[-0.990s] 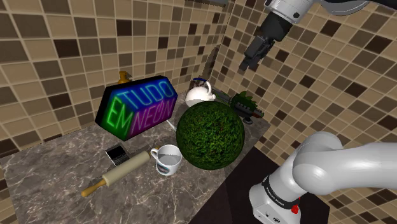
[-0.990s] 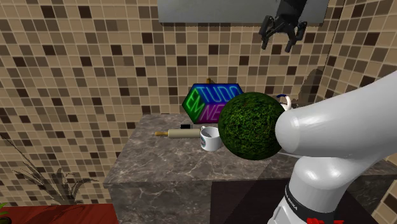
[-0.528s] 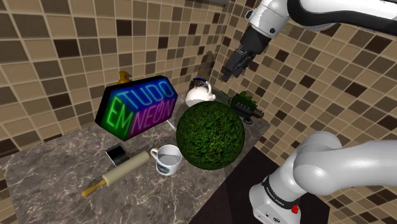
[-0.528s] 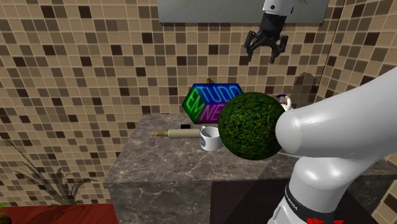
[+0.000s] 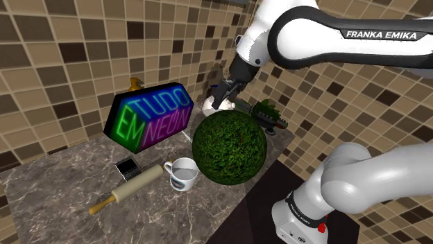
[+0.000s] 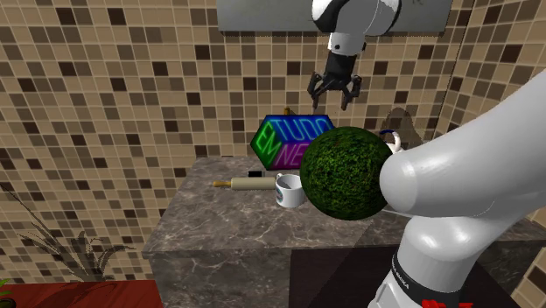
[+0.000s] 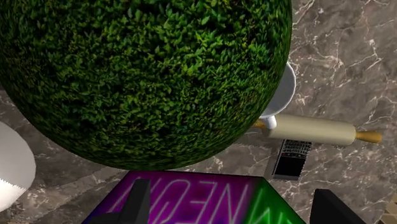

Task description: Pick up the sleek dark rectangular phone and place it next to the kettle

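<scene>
- The marble counter (image 5: 48,201) carries everything; places below follow the shoulder view.
- A rolling pin (image 5: 128,188) lies slantwise, its handles pointing to 8 and 2 o'clock.
- The phone (image 5: 126,166), dark and rectangular, lies flat on the counter just beside the pin, at its 11 o'clock. It is well apart from the kettle, which stands at the phone's 2 o'clock. In the wrist view the phone (image 7: 292,158) lies beside the pin (image 7: 312,130), untouched.
- A neon sign (image 5: 149,116) stands at 12 o'clock of the phone.
- A white mug (image 5: 183,172) stands upright at 3 o'clock of the phone, its mouth up and its inside showing white.
- A big leafy green ball (image 5: 229,146) sits just beside the mug, at its 2 o'clock.
- The white kettle (image 5: 211,105) stands at 12 o'clock of the ball, partly behind the gripper.
- The gripper (image 5: 223,99) hangs in the air above the neon sign and the ball. The second exterior view shows the gripper (image 6: 333,92) with fingers spread wide and nothing between them.
</scene>
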`<state>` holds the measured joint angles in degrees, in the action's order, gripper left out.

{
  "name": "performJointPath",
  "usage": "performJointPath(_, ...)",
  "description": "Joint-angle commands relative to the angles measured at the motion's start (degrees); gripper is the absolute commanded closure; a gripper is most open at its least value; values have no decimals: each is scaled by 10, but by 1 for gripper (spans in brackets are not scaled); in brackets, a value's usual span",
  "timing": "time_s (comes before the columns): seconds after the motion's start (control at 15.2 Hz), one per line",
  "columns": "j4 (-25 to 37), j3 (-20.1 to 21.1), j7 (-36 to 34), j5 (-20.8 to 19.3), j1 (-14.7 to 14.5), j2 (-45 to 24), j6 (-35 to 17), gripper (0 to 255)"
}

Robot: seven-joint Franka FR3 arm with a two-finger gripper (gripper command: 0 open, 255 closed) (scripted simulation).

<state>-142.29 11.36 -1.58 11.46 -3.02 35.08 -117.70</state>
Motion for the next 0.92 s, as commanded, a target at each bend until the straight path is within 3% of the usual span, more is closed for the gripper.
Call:
performJointPath(0.0, -5, 22, -17, 3, -4, -28, -38, 0)
performJointPath(0.46, 3, 95, -82, -14, -5, -153, -165, 0)
performJointPath(0.86, 41, 156, -175, -93, 9, -285, -259, 0)
